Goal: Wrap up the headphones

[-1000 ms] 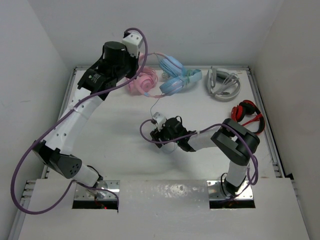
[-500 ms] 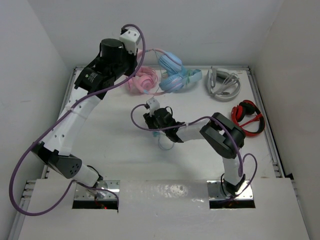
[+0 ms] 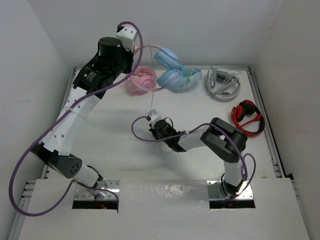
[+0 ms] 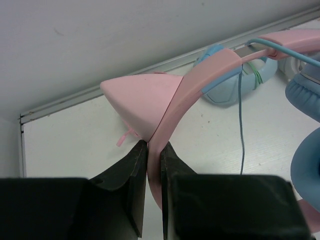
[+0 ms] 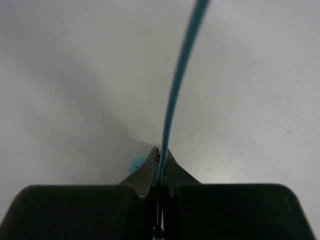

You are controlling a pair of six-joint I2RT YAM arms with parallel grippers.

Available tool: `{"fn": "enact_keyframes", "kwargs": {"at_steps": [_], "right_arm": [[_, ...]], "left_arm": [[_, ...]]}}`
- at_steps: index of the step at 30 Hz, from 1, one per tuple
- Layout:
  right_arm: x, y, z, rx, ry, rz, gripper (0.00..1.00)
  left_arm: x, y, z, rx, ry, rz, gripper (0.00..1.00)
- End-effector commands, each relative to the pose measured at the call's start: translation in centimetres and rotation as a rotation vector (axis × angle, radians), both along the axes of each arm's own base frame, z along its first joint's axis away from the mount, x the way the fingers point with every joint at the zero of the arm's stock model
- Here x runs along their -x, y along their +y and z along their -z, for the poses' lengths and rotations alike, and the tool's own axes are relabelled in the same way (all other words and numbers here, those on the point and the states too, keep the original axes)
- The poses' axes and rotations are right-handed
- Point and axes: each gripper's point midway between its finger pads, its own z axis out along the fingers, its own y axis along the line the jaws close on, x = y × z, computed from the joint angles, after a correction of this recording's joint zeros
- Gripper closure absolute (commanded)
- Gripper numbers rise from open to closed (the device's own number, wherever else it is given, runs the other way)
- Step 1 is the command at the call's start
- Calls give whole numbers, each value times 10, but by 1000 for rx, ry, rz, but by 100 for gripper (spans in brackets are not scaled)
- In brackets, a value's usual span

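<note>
Much of your left gripper is hidden under its own wrist in the top view, so go by the wrist camera. There its jaws are pinched narrow on the pink headband of the headphones, just below one cat ear. The other cat ear is out of sight, and the lower ear cup is cut off by the frame's right edge.

The headphones are at the table's 12 o'clock, by the far edge. They seem to hang clear of the surface, though the top view does not settle that. The headband's long axis runs from the gripper at 9 o'clock toward the ear cups at 3 o'clock.

The thin cable runs straight toward 6 o'clock to your right gripper near the table's middle. That gripper's jaws are closed on the cable, and past the fingertips the cable is lost between them.

All-pink headphones lie just at 9 o'clock of the lower cup and a light-blue pair just at 3 o'clock of it. White headphones and a red pair lie farther toward 3 o'clock.
</note>
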Motion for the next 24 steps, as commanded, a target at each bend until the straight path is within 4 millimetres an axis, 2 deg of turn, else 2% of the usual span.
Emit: {"fn": "enact_keyframes", "kwargs": {"at_steps": [1,2,4,6,9,11,12,14,15,16,18,19,21,22,23,24], "right_arm": [[35,30,-29,-44,-44,-131,100],[56,36,-25,-33,-31,-185,100],[74,41,-28,-37,-30,-233,100],[104,48,-25,-49,3,-322,100],[124,57,-29,-50,25,-403,100],[136,65,-37,-40,15,-455,100],[140,68,-41,-41,10,-476,100],[148,74,-55,-57,-12,-508,100],[151,76,-60,-60,-24,-531,100],[154,80,-75,-82,-45,-547,100],[155,79,-88,-67,-72,-572,100],[152,80,-101,-67,-97,-563,100],[142,68,-133,-53,-176,-529,100],[129,55,-144,-19,-223,-453,100],[122,44,-173,-42,-288,-406,100],[112,33,-186,1,-358,-376,100]], "left_arm": [[-19,16,-62,127,-186,-91,100],[-23,23,-68,124,-205,-124,100],[-39,38,-71,109,-231,-180,100],[-55,59,-77,132,-250,-227,100],[-72,83,-77,154,-262,-283,100],[-81,92,-71,120,-274,-325,100],[-85,96,-59,94,-259,-342,100],[-89,104,-55,54,-277,-378,100],[-92,102,-40,30,-251,-366,100],[-94,99,-33,16,-240,-347,100],[-95,96,-19,-35,-231,-314,100],[-97,95,5,-63,-191,-296,100],[-95,96,20,-130,-182,-273,100],[-94,95,46,-189,-144,-240,100],[-93,95,57,-212,-130,-224,100],[-88,94,63,-232,-122,-204,100]]}}
